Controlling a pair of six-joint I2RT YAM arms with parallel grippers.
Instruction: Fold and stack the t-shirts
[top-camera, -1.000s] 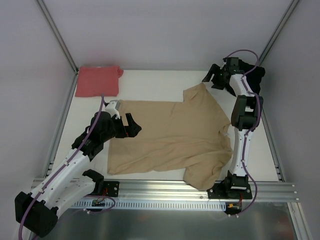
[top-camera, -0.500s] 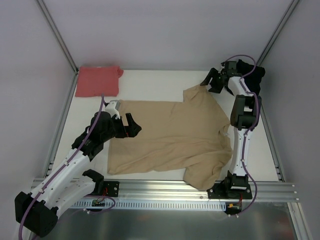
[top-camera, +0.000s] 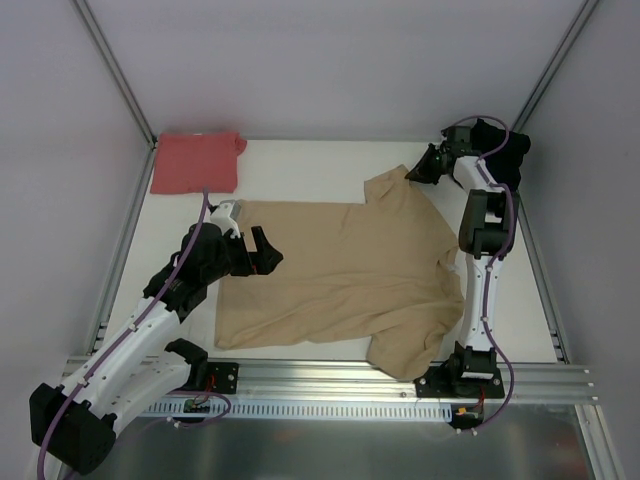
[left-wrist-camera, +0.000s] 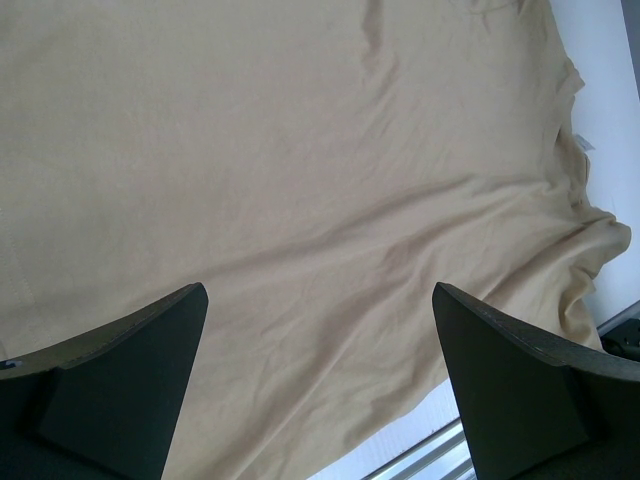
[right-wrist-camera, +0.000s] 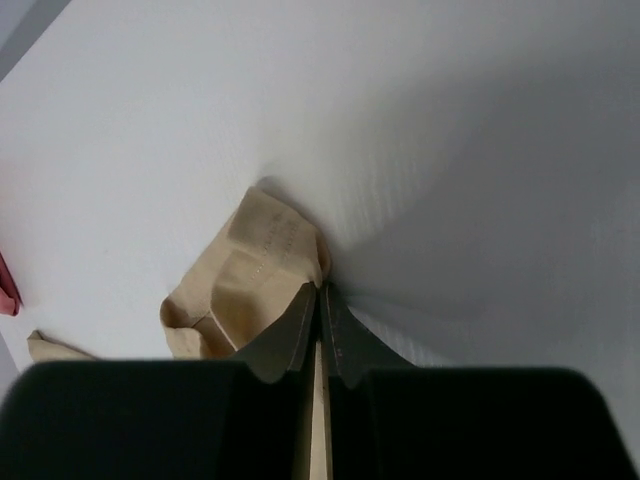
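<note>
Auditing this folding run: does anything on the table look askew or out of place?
The tan t-shirt lies crooked: its near sleeve spills over the front rail, and its far sleeve is bunched in the shut right claw. The salmon t-shirt sits neatly folded.

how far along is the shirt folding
Done: salmon-red cloth t-shirt lies folded at the far left corner. In hand: right claw pinches a sleeve of the tan-beige cloth t-shirt, spread flat; left claw open. Left: folding it, stacking.
</note>
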